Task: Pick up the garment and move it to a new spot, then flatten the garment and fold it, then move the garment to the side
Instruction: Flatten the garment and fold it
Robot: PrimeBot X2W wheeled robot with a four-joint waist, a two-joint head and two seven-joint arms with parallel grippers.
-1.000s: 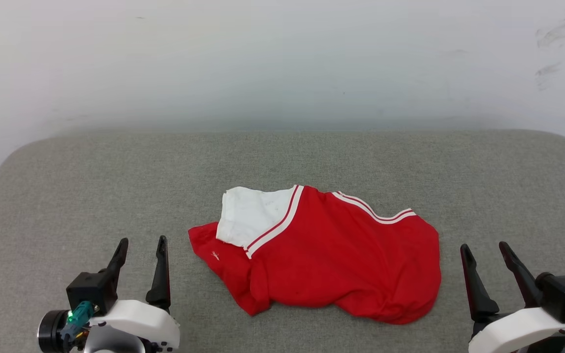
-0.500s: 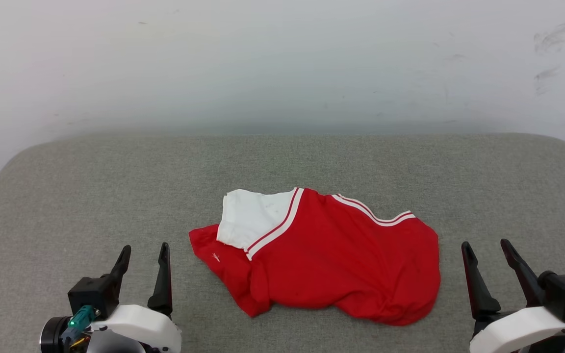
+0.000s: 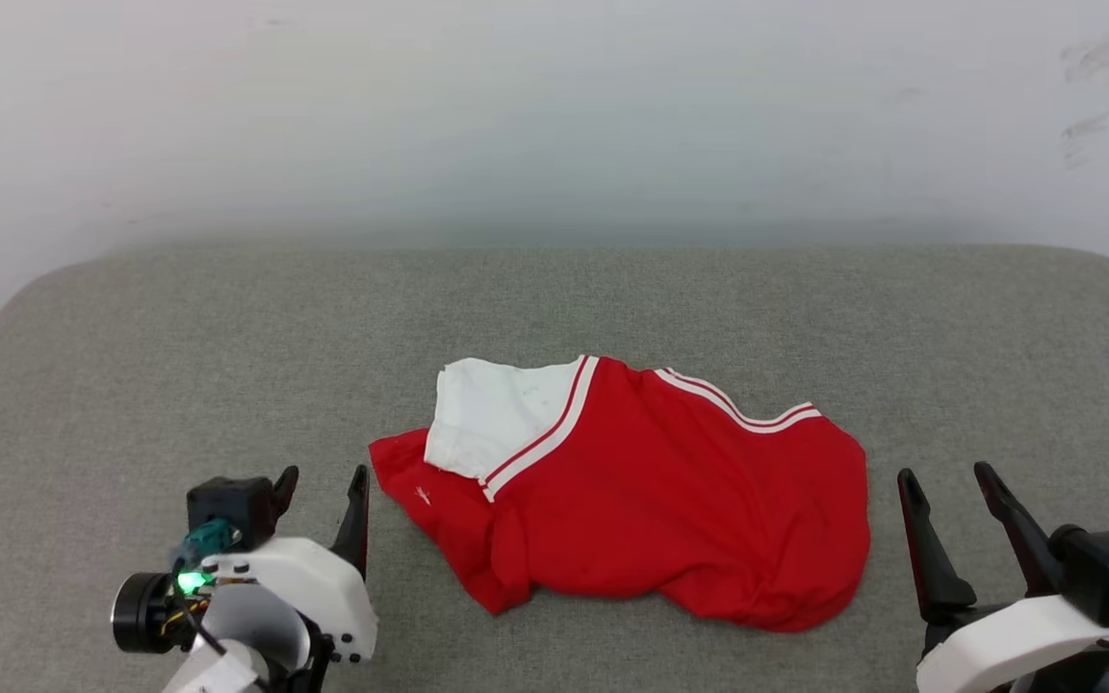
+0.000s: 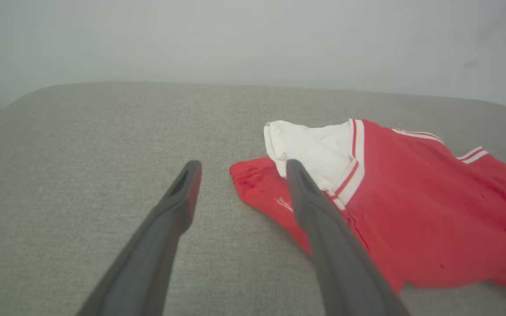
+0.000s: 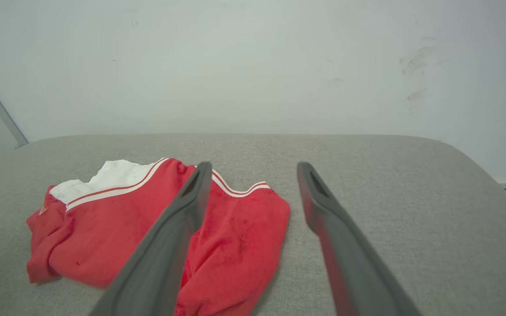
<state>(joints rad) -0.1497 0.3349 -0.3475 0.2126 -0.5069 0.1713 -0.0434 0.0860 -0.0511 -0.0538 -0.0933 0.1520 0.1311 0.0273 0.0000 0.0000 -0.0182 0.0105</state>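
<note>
The grey padded surface (image 3: 612,298) has rounded far corners, and its back edge meets a white wall (image 3: 554,115) that carries a few faint dark marks at the upper right. Bare grey cloth lies all around the garment (image 3: 651,510): a wide field to the left, a wide field to the right, and a broad band behind it up to the wall. In front of it there is a narrower strip.

The surface is a coarse woven fabric, flat and matte. The garment is soft red jersey, crumpled into a low rounded heap with folds along its near edge. A white sleeve lies on top at its left side, bordered by red-and-white striped trim, and a second striped band curves along the far edge. A small white mark sits on the red left corner.

The garment lies in the middle of the surface, between the two grippers. The left gripper (image 3: 323,474) stands just beside the red left corner, with its long dark fingers spread apart and nothing between them. The right gripper (image 3: 943,474) is near the rounded right edge, with a strip of grey between; its fingers are also spread and empty.
</note>
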